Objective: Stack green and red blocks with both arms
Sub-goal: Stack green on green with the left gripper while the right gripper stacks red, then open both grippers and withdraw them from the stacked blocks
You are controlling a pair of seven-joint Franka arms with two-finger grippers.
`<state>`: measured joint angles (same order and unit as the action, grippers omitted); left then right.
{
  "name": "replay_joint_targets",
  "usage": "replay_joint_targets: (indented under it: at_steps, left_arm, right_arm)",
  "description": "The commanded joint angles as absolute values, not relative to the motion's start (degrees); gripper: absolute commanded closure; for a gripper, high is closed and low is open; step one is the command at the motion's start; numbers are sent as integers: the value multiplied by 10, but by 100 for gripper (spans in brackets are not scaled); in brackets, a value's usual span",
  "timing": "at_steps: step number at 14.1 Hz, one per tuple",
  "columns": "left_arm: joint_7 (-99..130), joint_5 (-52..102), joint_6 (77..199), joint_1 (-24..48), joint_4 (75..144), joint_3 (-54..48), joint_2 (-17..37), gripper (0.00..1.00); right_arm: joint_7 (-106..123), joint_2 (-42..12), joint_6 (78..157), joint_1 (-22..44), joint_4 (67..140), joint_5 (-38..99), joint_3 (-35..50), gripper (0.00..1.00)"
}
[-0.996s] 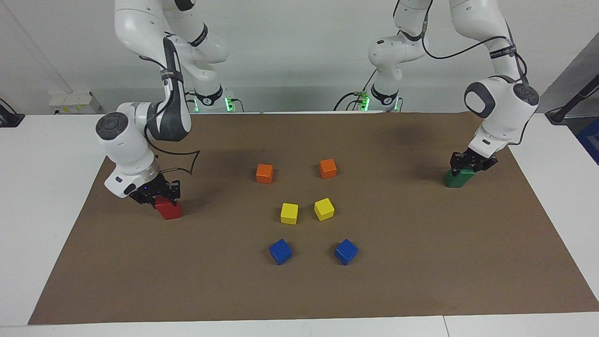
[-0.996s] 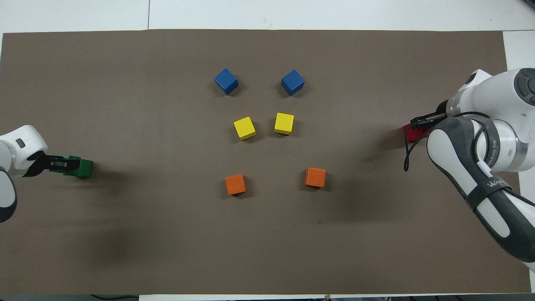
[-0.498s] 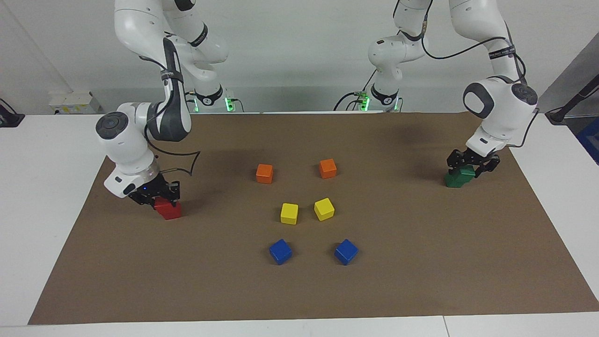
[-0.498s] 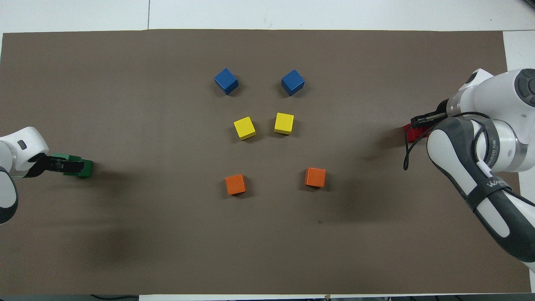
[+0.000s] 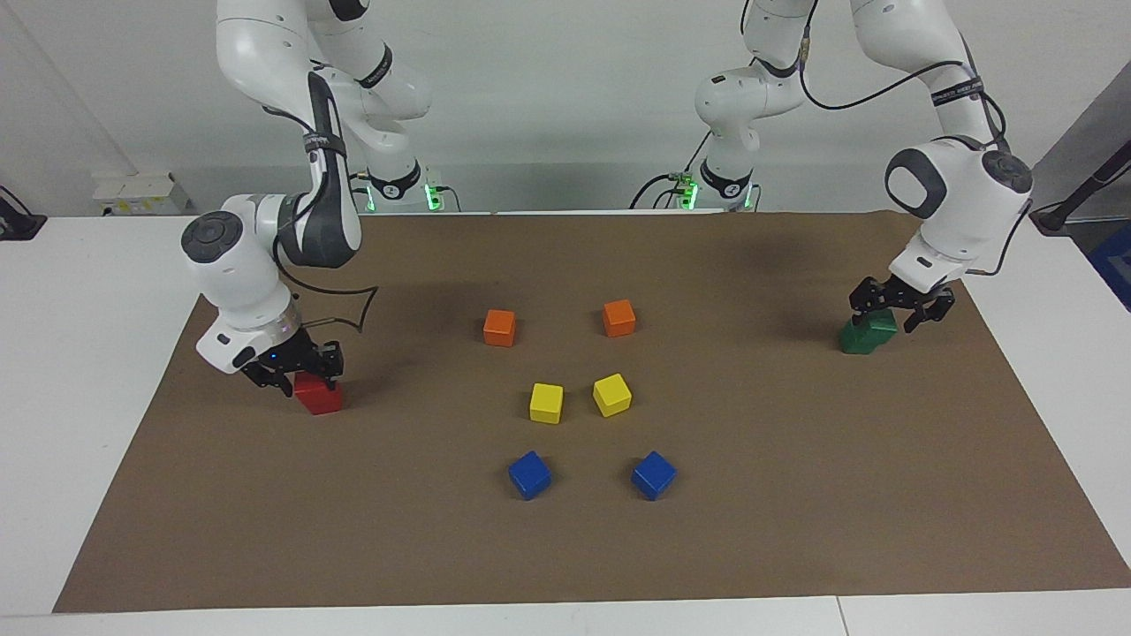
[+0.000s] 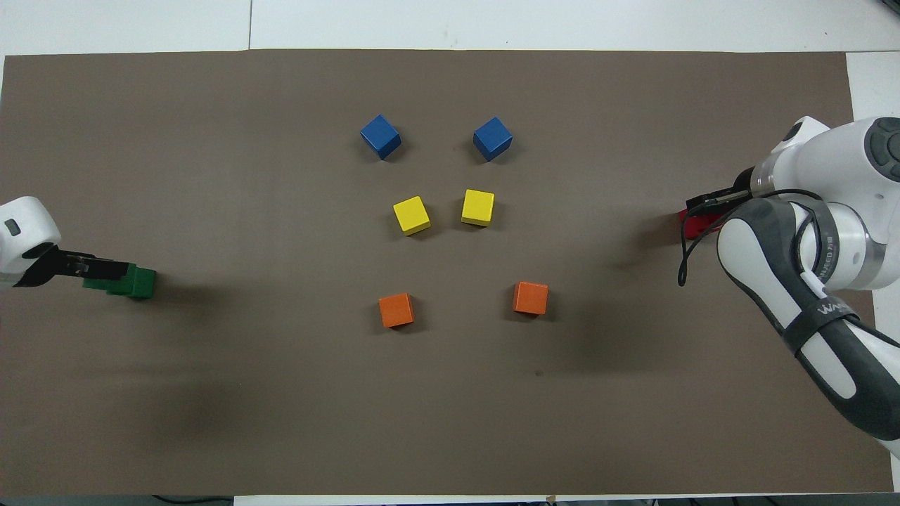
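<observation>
Two arms hang low at the two ends of the brown mat, and we see the left one a little higher than a second ago. Our left arm's wrist has risen, so the left gripper now stands over the green stack at its end of the table, fingers spread wide and clear of the upper block, where earlier they sat down around it. The right gripper at the right arm's end has opened at the red stack, hardly moving; its fingers are parted, one still close beside the top block, and we cannot tell whether it touches. Neither stack has moved. In the middle, the orange cubes, yellow cubes and blue cubes lie unchanged, orange nearest the robots.
</observation>
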<state>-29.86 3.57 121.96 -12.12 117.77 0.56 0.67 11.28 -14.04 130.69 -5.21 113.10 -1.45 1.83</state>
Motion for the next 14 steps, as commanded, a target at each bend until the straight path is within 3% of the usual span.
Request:
replay_joint_targets:
  at_steps: [1, 7, 10, 14]
  left_arm:
    - [-310, 40, 1169, -131, 1126, 1, -4, 0]
    - [-94, 15, 1062, -77, 1010, -8, 2, 0]
    - [-76, 11, 1000, -69, 957, -10, 8, 0]
    - [-75, 13, 946, -64, 940, -11, -1, 0]
  right_arm:
    - [102, -139, 1319, -56, 1139, -18, 22, 0]
    - [101, -107, 1260, -55, 1130, -15, 23, 0]
    - [102, -53, 1203, -51, 1129, -9, 24, 0]
    - [101, 22, 1109, -48, 1117, -9, 25, 0]
